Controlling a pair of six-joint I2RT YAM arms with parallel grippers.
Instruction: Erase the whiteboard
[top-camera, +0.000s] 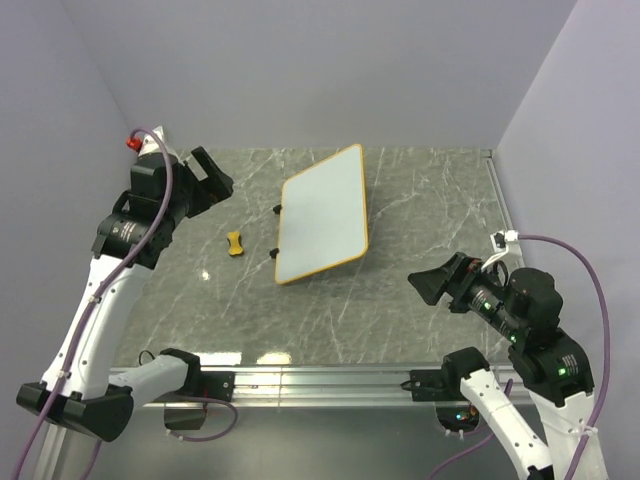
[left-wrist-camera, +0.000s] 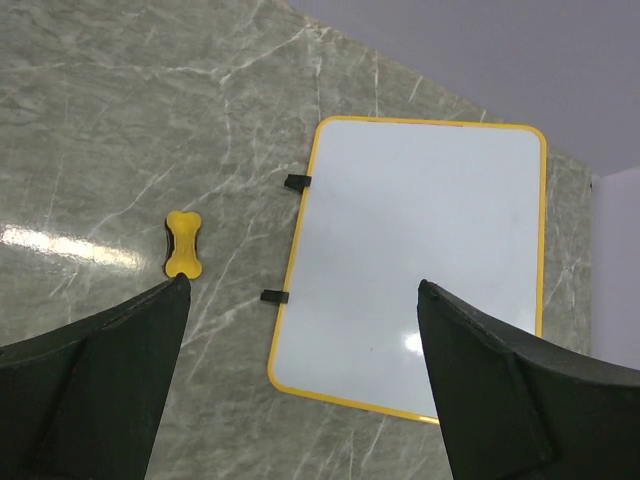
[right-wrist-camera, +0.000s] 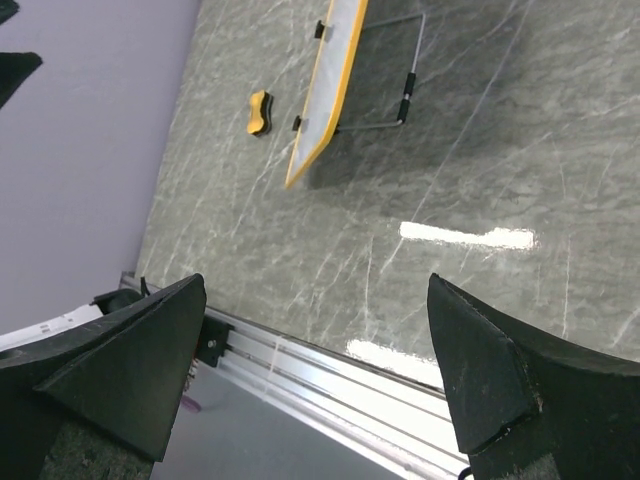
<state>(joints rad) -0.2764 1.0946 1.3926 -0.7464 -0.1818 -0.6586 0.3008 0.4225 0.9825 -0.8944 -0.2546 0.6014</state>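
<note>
Orange-rimmed whiteboard (top-camera: 325, 215) stands propped on the surface (top-camera: 430, 200), long axis slanting away from the arms, with the yellow eraser (top-camera: 234, 243) near its left edge, nearer the left pincer (top-camera: 210, 185), which, like the right pincer (top-camera: 432, 283) off the board's right, gapes wide and empty.

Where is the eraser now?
In the top view, the eraser lies on the table just left of the whiteboard, near its black clips.

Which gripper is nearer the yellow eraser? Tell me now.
Left. The left gripper hovers open just beyond the eraser, slightly to its left; the right gripper is open to the right of the whiteboard.
</note>
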